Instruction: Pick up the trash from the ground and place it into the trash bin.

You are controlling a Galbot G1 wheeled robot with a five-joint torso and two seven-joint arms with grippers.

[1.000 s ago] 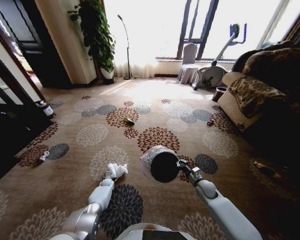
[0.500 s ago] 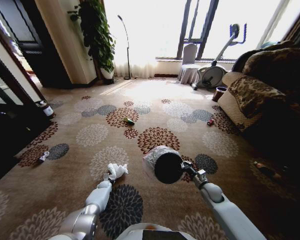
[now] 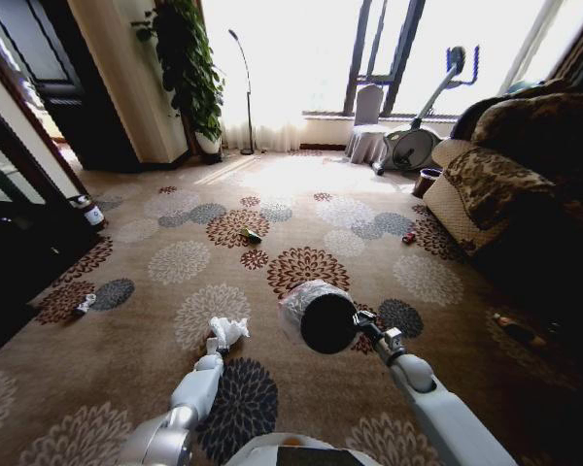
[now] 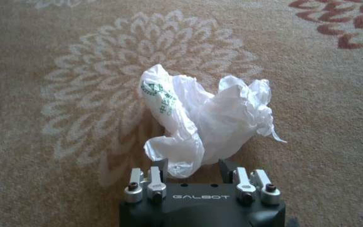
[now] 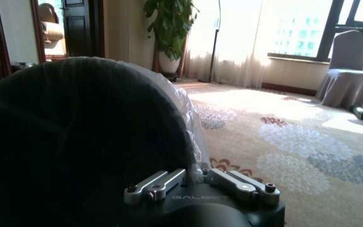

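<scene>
Plastic wad [image 3: 225,332] left of bin [image 3: 316,316] (both on carpet [image 3: 175,262]); sofa [image 3: 486,184] far right.

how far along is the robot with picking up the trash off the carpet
Nothing visibly binned yet. The left end effector is half open around the crumpled white plastic wad, beside the small dark round bin with a translucent liner that the right end effector grips by its rim. Left on the carpet: a green wrapper, a red scrap and a small white piece.

Pincers: left [image 4: 191,176] (low) half open, right [image 5: 197,177] clamped.
</scene>
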